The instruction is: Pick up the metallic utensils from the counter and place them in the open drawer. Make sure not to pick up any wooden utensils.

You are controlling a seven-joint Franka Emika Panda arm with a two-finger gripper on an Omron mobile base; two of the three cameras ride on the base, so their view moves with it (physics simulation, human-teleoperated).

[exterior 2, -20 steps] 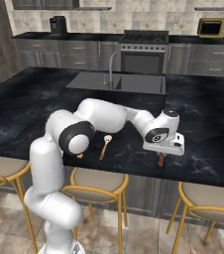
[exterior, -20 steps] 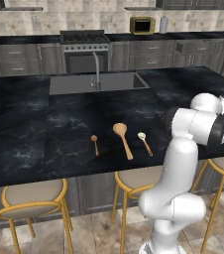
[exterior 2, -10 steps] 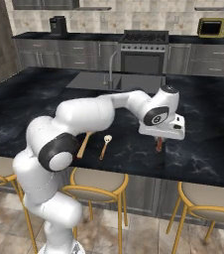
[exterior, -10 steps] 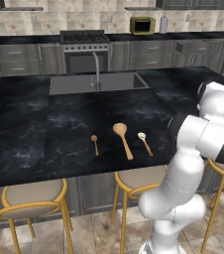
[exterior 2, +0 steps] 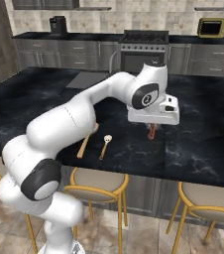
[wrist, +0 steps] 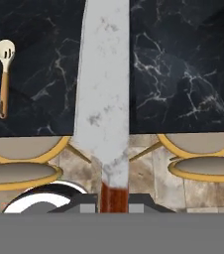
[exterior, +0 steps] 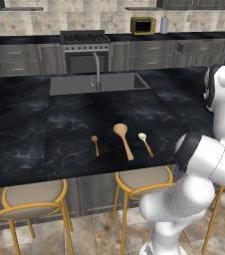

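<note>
My gripper [exterior 2: 152, 125] hangs over the right part of the black counter [exterior 2: 203, 124], shut on a knife [wrist: 106, 99] with a silvery blade and a reddish-brown handle [exterior 2: 151, 132]. In the hand view the fingertips [wrist: 86, 202] clamp the handle and the blade runs up the middle. A pale-headed spoon with a tan handle [exterior: 145, 143] [wrist: 4, 74] lies on the counter left of the gripper. Further left lie a large wooden spoon [exterior: 123, 140] and a small one [exterior: 95, 145]. A drawer [exterior: 196, 47] in the far cabinet row seems pulled out a little.
A sink with a tap [exterior: 97, 82] is set in the counter's far side. Yellow-framed stools [exterior 2: 96, 183] stand under the counter's near edge. A stove [exterior 2: 143, 44] and dark cabinets line the back wall.
The gripper has lifted with the knife and moved a little back from the counter's near edge. The arm's upper links swung higher. The spoons have not moved.
</note>
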